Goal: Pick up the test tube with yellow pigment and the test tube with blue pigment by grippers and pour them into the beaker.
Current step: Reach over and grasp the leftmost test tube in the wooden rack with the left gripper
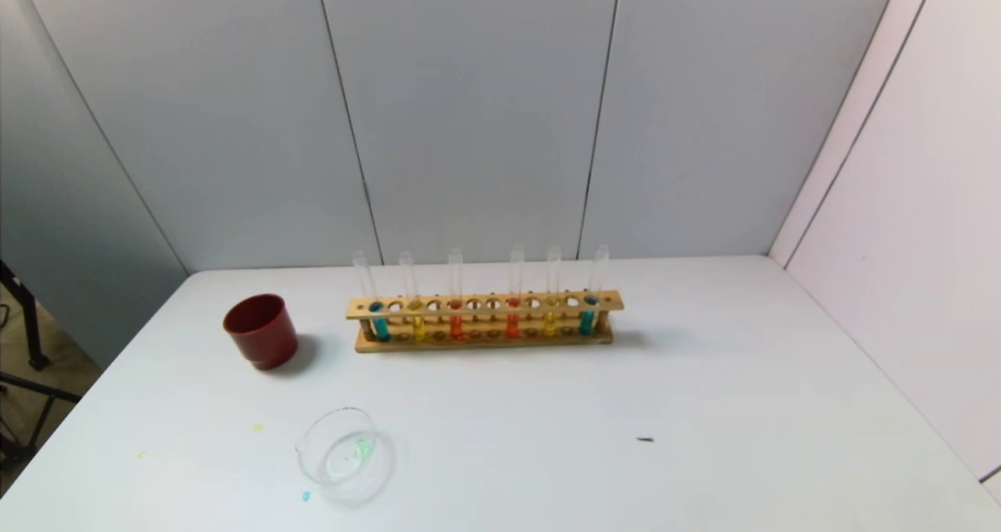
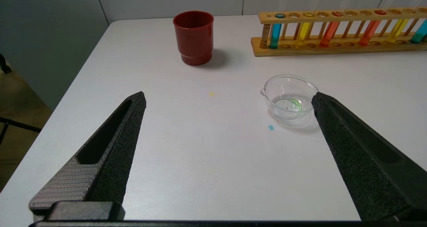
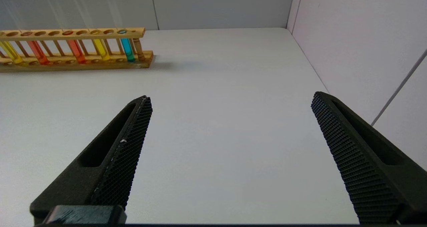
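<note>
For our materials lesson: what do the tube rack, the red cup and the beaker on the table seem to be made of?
Tube rack: looks like pale, unpainted wood, tan with turned end posts.
Red cup: probably plastic, since it is opaque dark red with a soft sheen.
Beaker: clear and glossy, so likely glass, though clear plastic cannot be ruled out; the table shows through it.

rack (image 3: 66, 58) cut at edge in wrist views, tube tops faint, both arms unseen in head view

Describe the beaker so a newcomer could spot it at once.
On the white table, look in front of the long wooden test tube rack, nearer the robot's left. The low, wide clear glass beaker sits there; unlike the opaque dark red cup behind it, it is transparent, with a pouring lip.
</note>
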Robot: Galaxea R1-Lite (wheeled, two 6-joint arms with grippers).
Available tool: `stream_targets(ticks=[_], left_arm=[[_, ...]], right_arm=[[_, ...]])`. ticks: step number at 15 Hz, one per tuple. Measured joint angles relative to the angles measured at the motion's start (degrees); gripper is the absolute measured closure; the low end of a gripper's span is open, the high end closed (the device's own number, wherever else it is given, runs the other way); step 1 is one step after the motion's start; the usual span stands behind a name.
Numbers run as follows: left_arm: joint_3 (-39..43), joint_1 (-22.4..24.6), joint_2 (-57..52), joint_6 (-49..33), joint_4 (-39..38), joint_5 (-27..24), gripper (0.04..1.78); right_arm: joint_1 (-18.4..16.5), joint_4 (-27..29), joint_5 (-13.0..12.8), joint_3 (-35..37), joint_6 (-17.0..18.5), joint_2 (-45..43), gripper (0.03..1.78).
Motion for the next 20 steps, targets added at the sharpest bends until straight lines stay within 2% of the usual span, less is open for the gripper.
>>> stream_targets(ticks=[16, 20], left_arm=[[0.0, 0.0, 0.0, 0.02, 0.02, 0.12, 0.07], [-3.22, 0.05, 1.4, 1.73, 3.28, -0.35, 0.07]], right_arm=[[0.0, 0.02, 0.0, 0.0, 0.0, 0.0, 0.07], [0.0, 0.0, 0.02, 0.0, 0.0, 0.0, 0.07]])
